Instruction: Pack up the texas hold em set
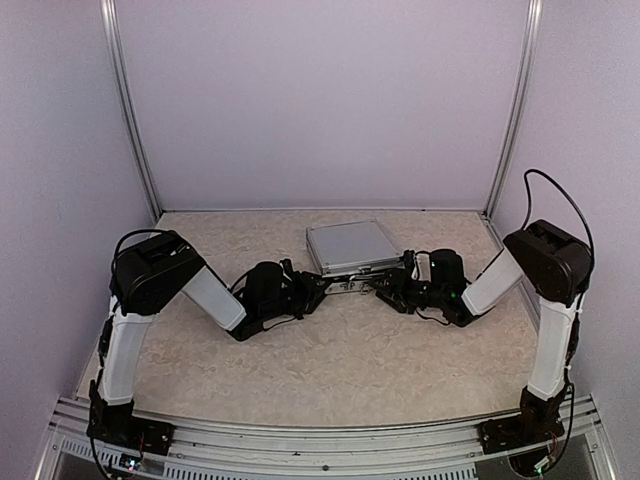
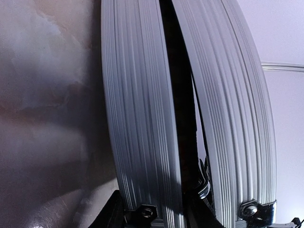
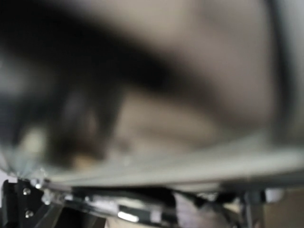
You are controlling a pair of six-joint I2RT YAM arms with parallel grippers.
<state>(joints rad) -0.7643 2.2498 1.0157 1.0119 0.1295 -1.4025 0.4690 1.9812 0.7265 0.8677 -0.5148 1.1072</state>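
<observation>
Jaws unreadable on left gripper [image 1: 316,286] and right gripper [image 1: 386,286]; both crowd the briefcase [image 1: 345,245] front; lid [image 2: 232,118] looks ajar; press evenly, then latch.

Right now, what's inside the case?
The case is nearly shut. The left wrist view shows only a narrow dark gap between its two halves. Whatever is inside is hidden by the lid.
</observation>
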